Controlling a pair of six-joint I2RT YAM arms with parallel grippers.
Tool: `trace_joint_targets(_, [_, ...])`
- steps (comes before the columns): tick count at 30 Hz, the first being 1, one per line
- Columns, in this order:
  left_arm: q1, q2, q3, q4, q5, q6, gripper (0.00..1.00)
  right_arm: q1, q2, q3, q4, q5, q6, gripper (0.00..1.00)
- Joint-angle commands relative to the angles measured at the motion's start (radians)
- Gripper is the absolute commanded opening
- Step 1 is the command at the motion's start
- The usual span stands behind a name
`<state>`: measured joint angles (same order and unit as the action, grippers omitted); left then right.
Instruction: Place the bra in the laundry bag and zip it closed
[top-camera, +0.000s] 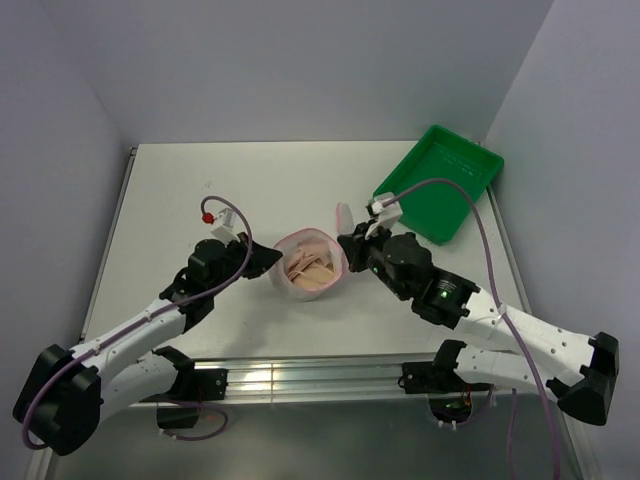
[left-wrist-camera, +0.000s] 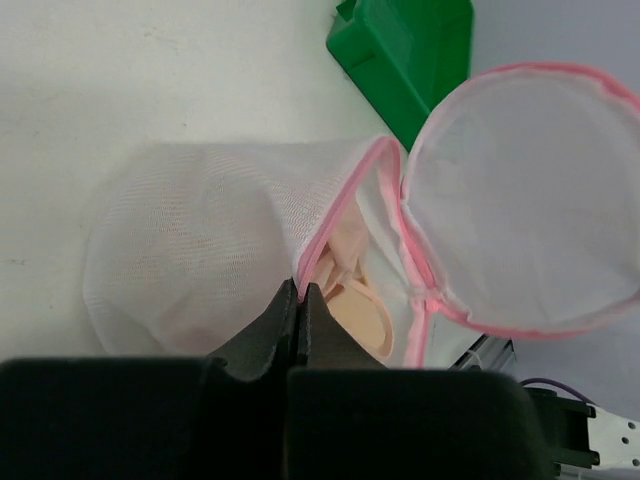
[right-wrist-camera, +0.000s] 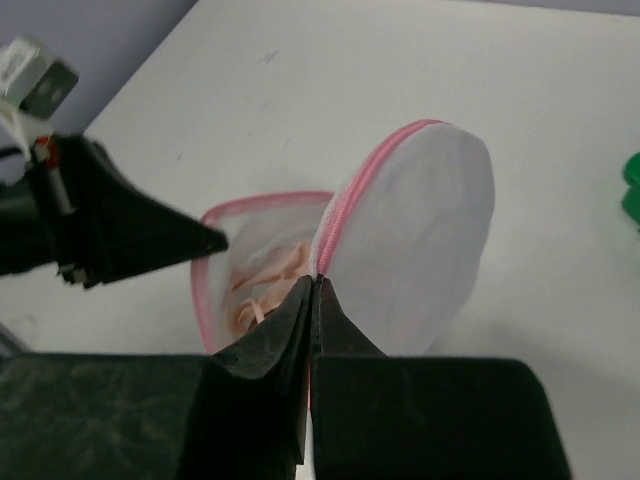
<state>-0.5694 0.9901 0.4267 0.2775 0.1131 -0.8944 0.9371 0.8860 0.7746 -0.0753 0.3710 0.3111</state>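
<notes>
The laundry bag (top-camera: 296, 240) lies open in the middle of the table, white mesh with pink zipper trim. The peach bra (top-camera: 309, 270) sits inside it, its cup (left-wrist-camera: 366, 312) and straps (right-wrist-camera: 268, 272) showing through the mouth. My left gripper (top-camera: 272, 258) is shut on the pink rim of the bag's body (left-wrist-camera: 190, 260). My right gripper (top-camera: 347, 243) is shut on the pink rim of the round lid flap (right-wrist-camera: 412, 228), which stands up from the bag (left-wrist-camera: 520, 205). The zipper is undone all around the visible rim.
A green plastic tray (top-camera: 440, 185) stands at the back right corner, just behind the bag in the left wrist view (left-wrist-camera: 410, 50). Walls close in the table at the back and on both sides. The arm bases sit along the near edge.
</notes>
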Motion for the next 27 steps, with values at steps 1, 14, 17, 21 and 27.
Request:
trace_joint_targets(1, [-0.003, 0.024, 0.007, 0.140, -0.015, 0.038, 0.00, 0.075, 0.071, 0.075, 0.008, -0.043, -0.069, 0.00])
trace_joint_targets(14, [0.009, 0.142, 0.029, 0.245, 0.002, 0.042, 0.00, 0.186, 0.462, 0.334, 0.002, -0.107, 0.126, 0.42])
trace_joint_targets(17, [0.035, 0.157, 0.023, 0.270, 0.028, 0.029, 0.00, 0.149, 0.446, 0.344, -0.032, -0.127, 0.172, 0.77])
trace_joint_targets(21, [0.065, 0.151, 0.021, 0.269, 0.063, 0.029, 0.00, 0.068, 0.294, 0.183, 0.005, -0.118, 0.215, 0.77])
trace_joint_targets(27, [0.101, 0.170, 0.058, 0.206, 0.094, 0.037, 0.07, 0.002, 0.087, -0.097, 0.052, -0.067, 0.364, 0.63])
